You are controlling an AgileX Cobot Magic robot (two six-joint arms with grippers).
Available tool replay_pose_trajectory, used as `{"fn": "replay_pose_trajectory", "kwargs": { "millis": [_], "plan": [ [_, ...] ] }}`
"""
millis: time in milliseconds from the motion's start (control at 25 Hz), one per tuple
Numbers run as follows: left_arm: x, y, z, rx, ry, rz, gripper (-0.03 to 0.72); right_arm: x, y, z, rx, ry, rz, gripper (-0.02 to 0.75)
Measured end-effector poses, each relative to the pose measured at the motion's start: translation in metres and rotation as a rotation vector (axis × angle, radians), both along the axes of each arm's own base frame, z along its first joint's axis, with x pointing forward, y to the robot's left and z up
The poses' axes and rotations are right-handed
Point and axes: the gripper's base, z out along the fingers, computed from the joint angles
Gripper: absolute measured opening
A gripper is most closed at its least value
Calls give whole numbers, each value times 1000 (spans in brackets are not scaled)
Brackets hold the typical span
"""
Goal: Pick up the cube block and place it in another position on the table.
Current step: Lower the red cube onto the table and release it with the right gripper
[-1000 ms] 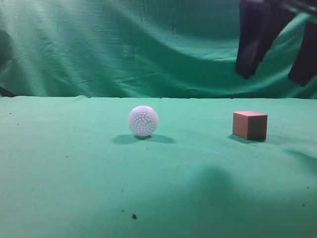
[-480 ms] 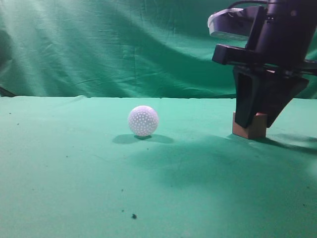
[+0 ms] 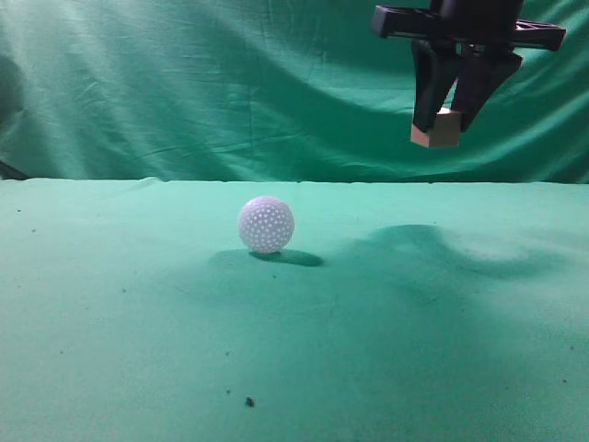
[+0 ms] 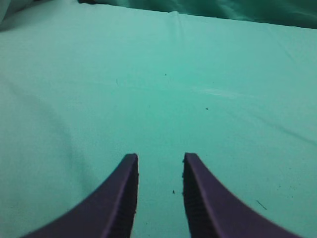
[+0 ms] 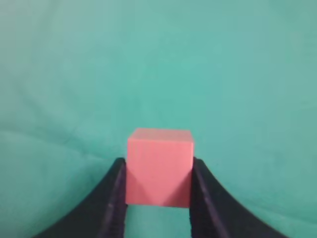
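Observation:
My right gripper (image 3: 444,122) is shut on the cube block (image 3: 435,132), a small reddish-brown cube, and holds it high above the green table (image 3: 138,304) at the upper right. In the right wrist view the cube block (image 5: 159,166) sits squarely between the two dark fingers of the right gripper (image 5: 158,173), with green cloth below. My left gripper (image 4: 159,163) is open and empty over bare green cloth; it does not show in the exterior view.
A white dimpled ball (image 3: 266,224) rests on the table left of centre. A wrinkled green curtain (image 3: 184,83) hangs behind. A few dark specks (image 3: 249,401) lie on the cloth near the front.
My right gripper came down around the cube block on the table, shut on it, and has lifted it well above the surface. The ball has not moved.

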Motion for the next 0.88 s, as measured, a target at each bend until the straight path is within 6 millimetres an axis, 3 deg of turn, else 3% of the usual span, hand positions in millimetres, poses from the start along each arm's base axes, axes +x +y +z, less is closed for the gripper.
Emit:
{"fn": "replay_pose_trajectory", "kwargs": {
  "millis": [200,400,640,720,760,880],
  "plan": [
    [0,0,0,0,0,0,262,29,-7,-28,-28,50,-41,221],
    [0,0,0,0,0,0,262,40,-6,-60,-53,110,-46,221],
    [0,0,0,0,0,0,262,40,-6,-65,-59,128,-47,522],
    [0,0,0,0,0,0,262,38,-7,-55,-59,126,-48,523],
    [0,0,0,0,0,0,262,36,-8,-47,-57,122,-49,482],
    [0,0,0,0,0,0,262,25,-12,-8,-41,83,-55,246]
  ]
}}
